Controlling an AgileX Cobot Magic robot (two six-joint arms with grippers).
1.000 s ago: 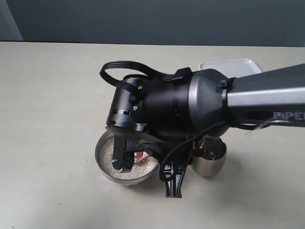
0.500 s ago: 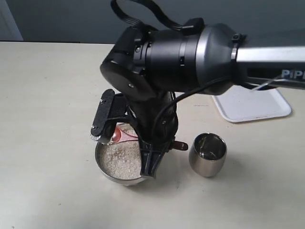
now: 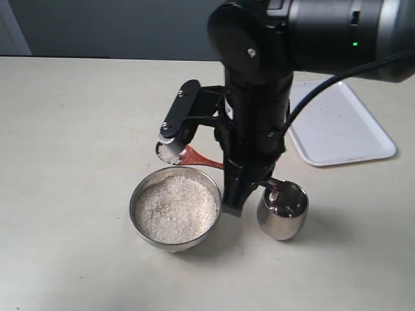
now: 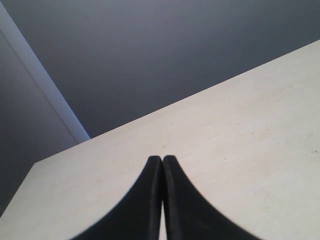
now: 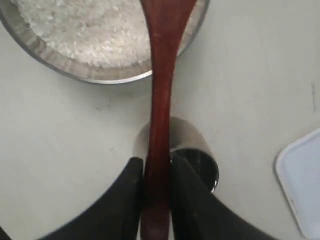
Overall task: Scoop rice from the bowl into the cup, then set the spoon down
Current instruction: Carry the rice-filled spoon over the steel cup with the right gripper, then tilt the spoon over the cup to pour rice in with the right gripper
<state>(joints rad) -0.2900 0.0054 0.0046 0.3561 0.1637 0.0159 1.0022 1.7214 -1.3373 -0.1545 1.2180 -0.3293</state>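
Note:
The steel bowl (image 3: 139, 223) holds white rice (image 3: 176, 208) near the table's front; in the right wrist view the bowl (image 5: 75, 70) and its rice (image 5: 90, 35) lie beyond the fingers. The steel cup (image 3: 283, 217) stands just right of the bowl, and the cup (image 5: 192, 137) also shows under the spoon handle. My right gripper (image 3: 204, 165) (image 5: 156, 162) is shut on the handle of the reddish-brown spoon (image 3: 194, 157) (image 5: 160, 100). The spoon's head carries rice and hovers above the bowl's far rim. My left gripper (image 4: 162, 159) is shut on nothing over bare table, out of the exterior view.
A white tray (image 3: 337, 123) (image 5: 302, 180) lies at the back right, behind the cup. The right arm's bulky wrist towers over the bowl and the cup.
The right arm has risen and swung upright, lifting the spoon out of the bowl with a load of rice. The bowl's rice is now fully exposed.

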